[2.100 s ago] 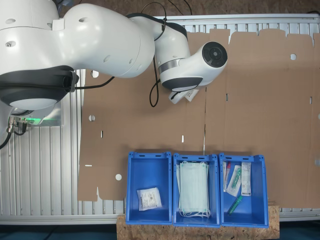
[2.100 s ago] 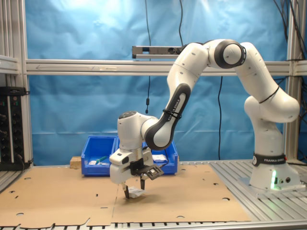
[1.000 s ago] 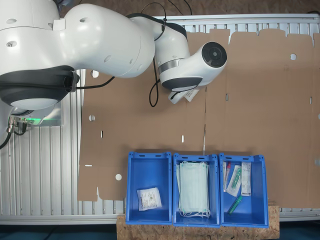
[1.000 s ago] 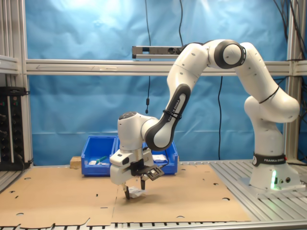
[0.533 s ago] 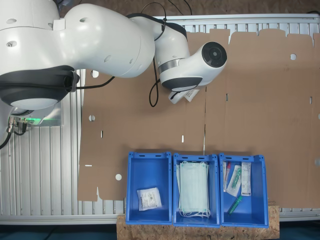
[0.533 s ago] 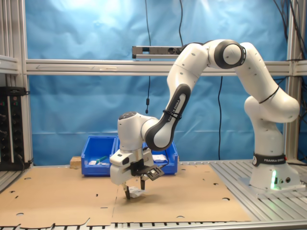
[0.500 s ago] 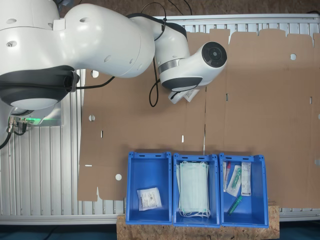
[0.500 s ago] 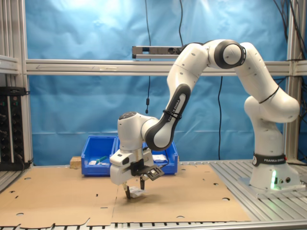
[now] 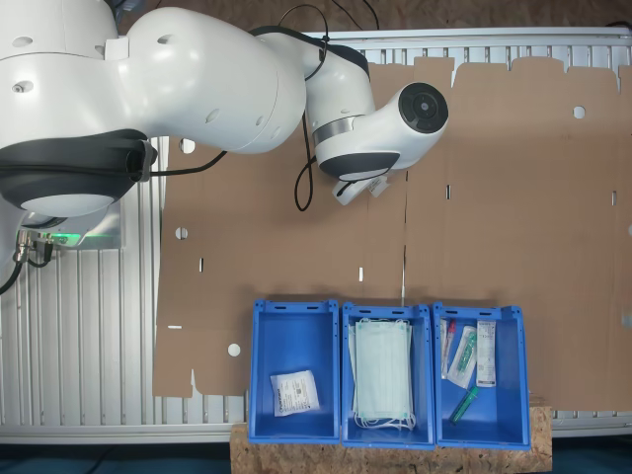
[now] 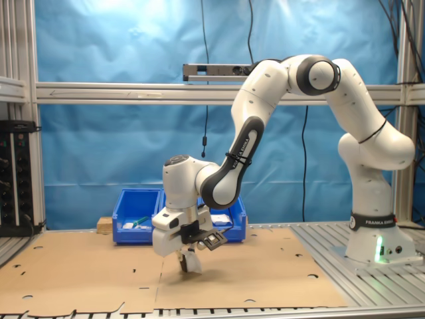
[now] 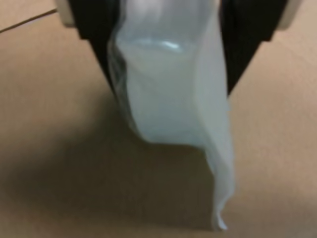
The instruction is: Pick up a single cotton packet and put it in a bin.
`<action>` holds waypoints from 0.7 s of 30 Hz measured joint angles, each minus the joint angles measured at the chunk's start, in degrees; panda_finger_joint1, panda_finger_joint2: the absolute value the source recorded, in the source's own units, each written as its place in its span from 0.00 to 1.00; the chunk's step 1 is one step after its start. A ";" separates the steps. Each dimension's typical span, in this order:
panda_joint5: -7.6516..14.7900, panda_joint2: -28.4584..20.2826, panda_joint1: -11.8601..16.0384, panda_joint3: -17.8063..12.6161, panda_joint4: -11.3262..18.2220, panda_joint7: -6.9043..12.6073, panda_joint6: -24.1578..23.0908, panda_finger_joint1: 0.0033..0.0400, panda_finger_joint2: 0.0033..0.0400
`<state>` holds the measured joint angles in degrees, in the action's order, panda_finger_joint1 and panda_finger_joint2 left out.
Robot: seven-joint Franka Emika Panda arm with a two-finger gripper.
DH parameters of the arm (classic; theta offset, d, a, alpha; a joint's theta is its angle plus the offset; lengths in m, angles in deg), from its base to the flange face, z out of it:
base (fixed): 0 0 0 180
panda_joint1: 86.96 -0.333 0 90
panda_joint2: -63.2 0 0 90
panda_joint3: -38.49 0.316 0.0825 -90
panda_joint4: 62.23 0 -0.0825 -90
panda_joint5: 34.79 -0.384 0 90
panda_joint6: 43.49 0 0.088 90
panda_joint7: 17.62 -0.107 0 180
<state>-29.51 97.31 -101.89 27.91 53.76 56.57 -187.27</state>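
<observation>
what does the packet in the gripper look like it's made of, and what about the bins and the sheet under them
The cotton packet: probably thin, glossy plastic film; it looks translucent and hangs limp and creased.
The bin and its neighbours: likely rigid moulded plastic, smooth blue walls, slotted rims.
The sheet: matte brown cardboard, with fold lines and punched holes.

White arm arched down at centre of the second exterior view, gripper (image 10: 186, 256) pointing downward, fingers (image 11: 242, 44) clamped on a white pouch (image 11: 168, 94)

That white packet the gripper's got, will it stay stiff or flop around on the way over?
Probably floppy: the cotton packet bends and trails a loose corner below the gripper. It looks light, hanging from a thin pinch. That pinch may let it swing or slip.
</observation>
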 joint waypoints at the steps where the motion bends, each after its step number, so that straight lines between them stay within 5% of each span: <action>1: 0.00 0.00 0.00 0.00 0.00 0.00 0.00 0.36 0.36; 4: 0.00 0.00 0.00 0.00 0.00 0.00 0.00 0.36 0.36; 5: 0.00 0.00 0.00 0.00 0.00 0.00 0.00 0.06 0.06; 21: 0.00 0.00 0.00 0.00 0.00 0.00 0.00 0.05 0.05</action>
<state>-29.51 97.30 -101.88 27.91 53.76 56.57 -187.27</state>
